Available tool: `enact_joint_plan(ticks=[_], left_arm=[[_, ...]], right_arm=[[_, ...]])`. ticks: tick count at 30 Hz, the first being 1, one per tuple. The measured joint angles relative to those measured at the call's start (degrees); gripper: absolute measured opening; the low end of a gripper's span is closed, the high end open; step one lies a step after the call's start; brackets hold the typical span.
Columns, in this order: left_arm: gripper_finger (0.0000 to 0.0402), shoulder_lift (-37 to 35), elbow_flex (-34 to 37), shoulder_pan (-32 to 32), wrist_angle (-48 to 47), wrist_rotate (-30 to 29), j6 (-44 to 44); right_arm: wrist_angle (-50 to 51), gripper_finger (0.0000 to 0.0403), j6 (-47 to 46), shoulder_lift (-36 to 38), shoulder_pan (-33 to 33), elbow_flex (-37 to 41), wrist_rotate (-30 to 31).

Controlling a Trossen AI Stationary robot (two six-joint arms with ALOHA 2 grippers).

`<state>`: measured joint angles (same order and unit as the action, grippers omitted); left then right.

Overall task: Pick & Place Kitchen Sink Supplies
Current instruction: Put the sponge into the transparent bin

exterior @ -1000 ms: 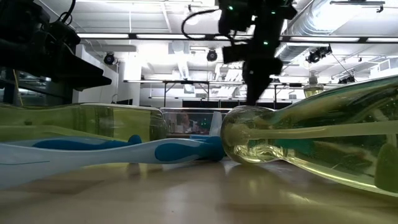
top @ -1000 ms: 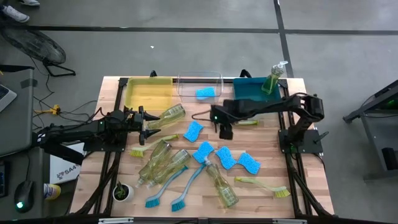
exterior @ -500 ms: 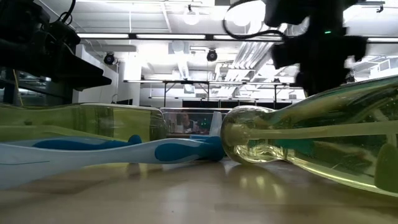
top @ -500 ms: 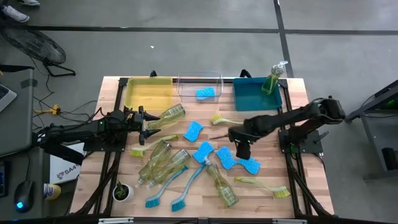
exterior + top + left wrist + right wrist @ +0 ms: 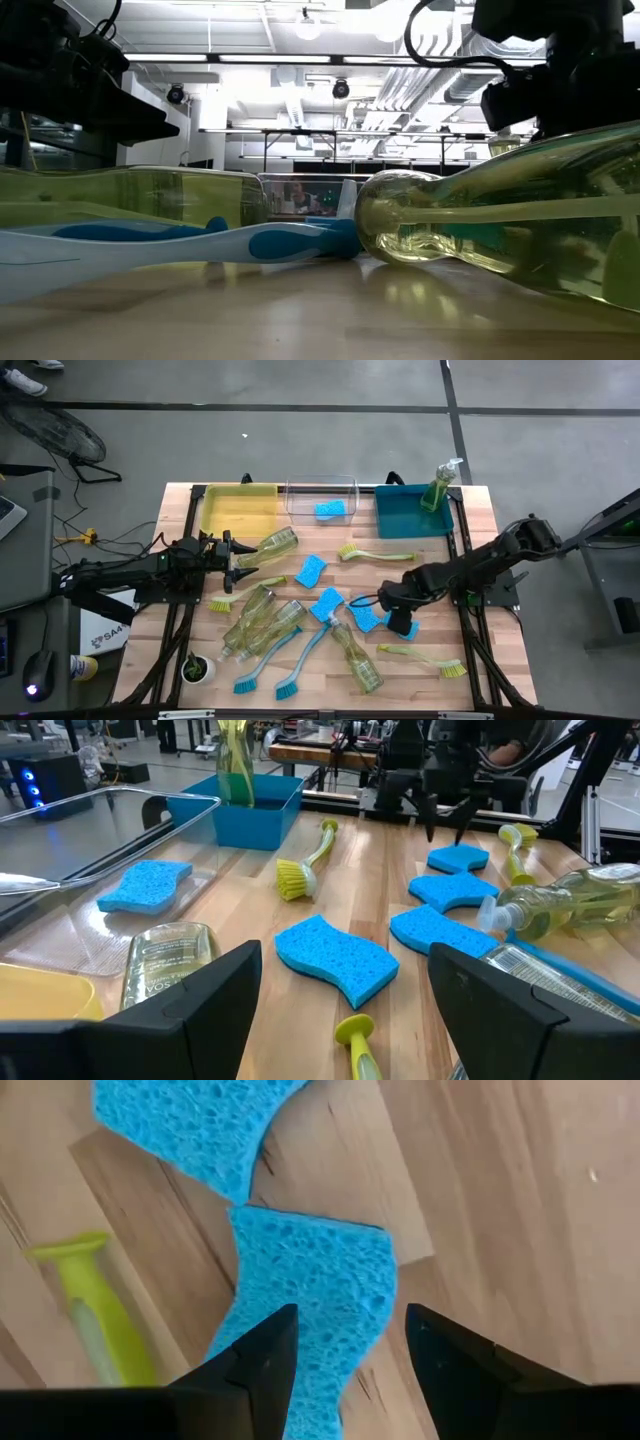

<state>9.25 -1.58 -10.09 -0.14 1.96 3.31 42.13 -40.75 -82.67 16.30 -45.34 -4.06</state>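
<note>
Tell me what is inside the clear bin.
The clear bin holds one blue sponge, lying flat on its floor. Nothing else shows through its walls, and nothing covers it.

L arm lies stretched in from left edge of high view, left gripper (image 5: 243,561) at centre-left, fingers spread apart, nothing between them. R arm reaches in from right edge, bent low, right gripper (image 5: 402,624) right of centre, pointing down, fingers (image 5: 262,1365) parted.
</note>
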Motion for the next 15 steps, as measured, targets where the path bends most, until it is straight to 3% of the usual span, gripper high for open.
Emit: enact_joint_plan(ticks=[15], left_arm=[[0.0280,-0.01,0.00,0.00,0.00,0.00,0.00]], right_arm=[[-9.79,0.0175,-4.45,-0.02,0.21,7.06,-0.31]])
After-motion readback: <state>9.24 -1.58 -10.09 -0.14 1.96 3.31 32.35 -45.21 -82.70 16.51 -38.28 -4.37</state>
